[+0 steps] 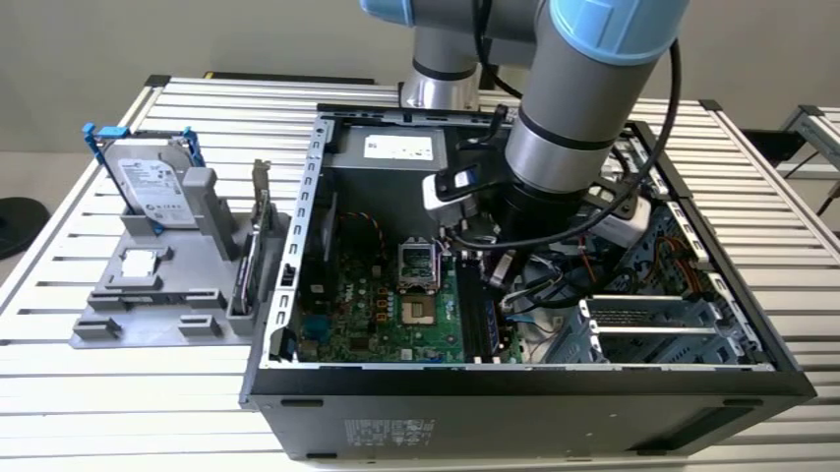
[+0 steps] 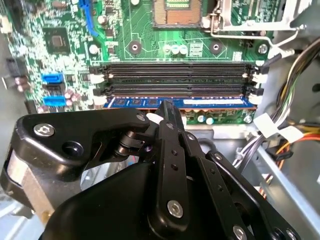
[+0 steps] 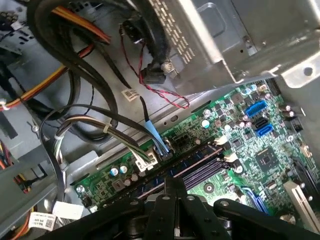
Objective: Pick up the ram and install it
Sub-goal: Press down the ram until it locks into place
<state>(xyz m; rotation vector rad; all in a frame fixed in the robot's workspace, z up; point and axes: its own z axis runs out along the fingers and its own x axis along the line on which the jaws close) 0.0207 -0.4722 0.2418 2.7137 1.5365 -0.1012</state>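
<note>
Gripper (image 2: 167, 112) reaches down inside the case (image 1: 525, 379), fingers closed together with tip pressing on the ram (image 2: 177, 102), which sits in the slot nearest the case wall beside three bare slots (image 2: 175, 75) on the motherboard (image 1: 381, 295). Cable bundles (image 3: 85, 125) crowd close by. In the exterior view the arm (image 1: 577, 118) hides the contact; a hard drive (image 1: 151, 182) in its holder stands on the table (image 1: 79, 393) at that view's left.
</note>
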